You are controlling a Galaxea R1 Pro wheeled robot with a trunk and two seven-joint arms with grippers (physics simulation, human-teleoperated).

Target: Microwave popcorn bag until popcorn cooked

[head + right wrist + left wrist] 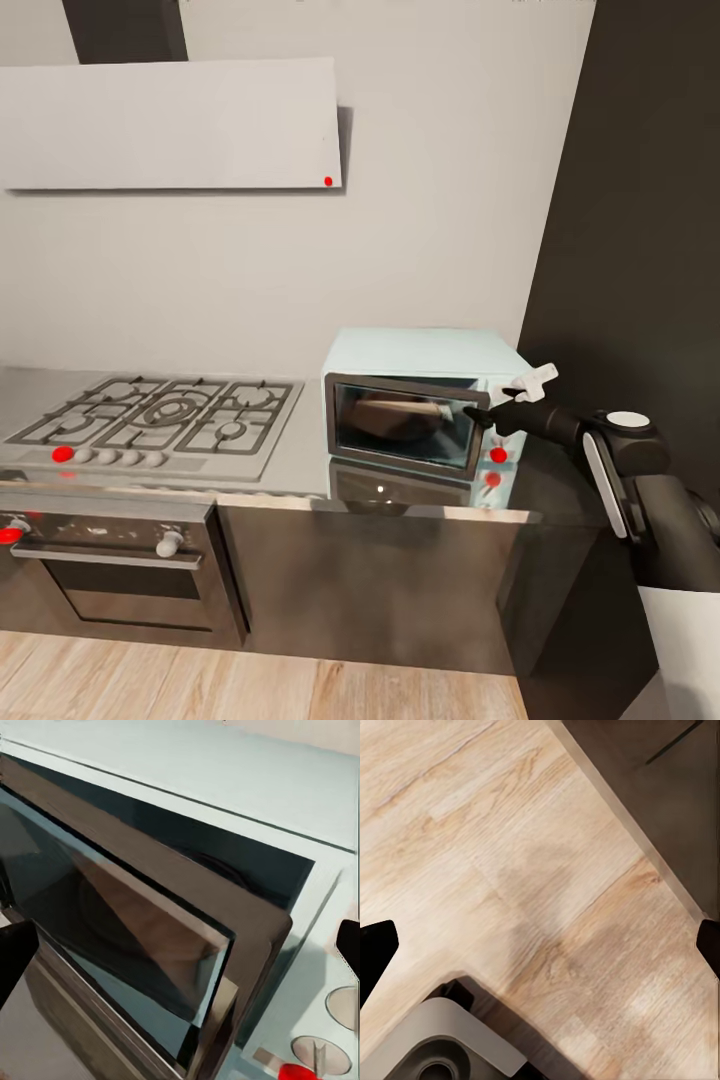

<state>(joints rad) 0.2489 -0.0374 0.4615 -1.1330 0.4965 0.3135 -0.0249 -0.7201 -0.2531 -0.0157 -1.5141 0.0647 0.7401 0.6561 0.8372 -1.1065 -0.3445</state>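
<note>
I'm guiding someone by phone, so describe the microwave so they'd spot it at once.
Find the grey countertop under the pale wall. Right of the gas hob sits the microwave, a small mint-blue box, glass door ajar, red dot beside it. The black oven is bigger, built in below.

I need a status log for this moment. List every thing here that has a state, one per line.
Microwave: on the countertop, unlit inside.
Microwave door: ajar, not latched.
Popcorn bag: a brown shape behind the glass, apparently inside.
Right tool: at the door's free edge, open.
Left tool: open, empty, above the wood floor.
Oven: door shut.
Stove: no flame visible.
</note>
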